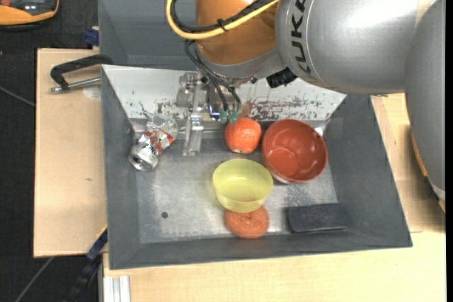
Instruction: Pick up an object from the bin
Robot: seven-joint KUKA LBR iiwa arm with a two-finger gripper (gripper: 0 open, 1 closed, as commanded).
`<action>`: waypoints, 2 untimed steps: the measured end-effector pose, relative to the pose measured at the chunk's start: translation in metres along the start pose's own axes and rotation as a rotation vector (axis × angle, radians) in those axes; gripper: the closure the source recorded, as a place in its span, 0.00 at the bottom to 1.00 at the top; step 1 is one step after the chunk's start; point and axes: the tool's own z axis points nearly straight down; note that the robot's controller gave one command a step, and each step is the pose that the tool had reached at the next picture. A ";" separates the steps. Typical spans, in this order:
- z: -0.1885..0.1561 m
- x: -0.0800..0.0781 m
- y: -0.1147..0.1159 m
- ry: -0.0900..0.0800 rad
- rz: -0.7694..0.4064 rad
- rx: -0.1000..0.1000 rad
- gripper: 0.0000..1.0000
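Arm [368, 18] reads, seemingly, "KUKA".

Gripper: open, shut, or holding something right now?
Gripper: cannot be told. It sits near the back of the bin, between the crushed can and the orange.

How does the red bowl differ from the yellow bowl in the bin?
The red bowl is wider than the yellow bowl. The red bowl sits farther back, beside the orange fruit. The yellow bowl sits nearer the front, overlapping a flat orange round thing. Both are round, open side up and empty.
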 end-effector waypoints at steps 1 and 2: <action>-0.078 -0.001 -0.025 -0.015 -0.107 -0.003 0.00; -0.125 0.055 0.042 -0.027 -0.309 -0.008 0.00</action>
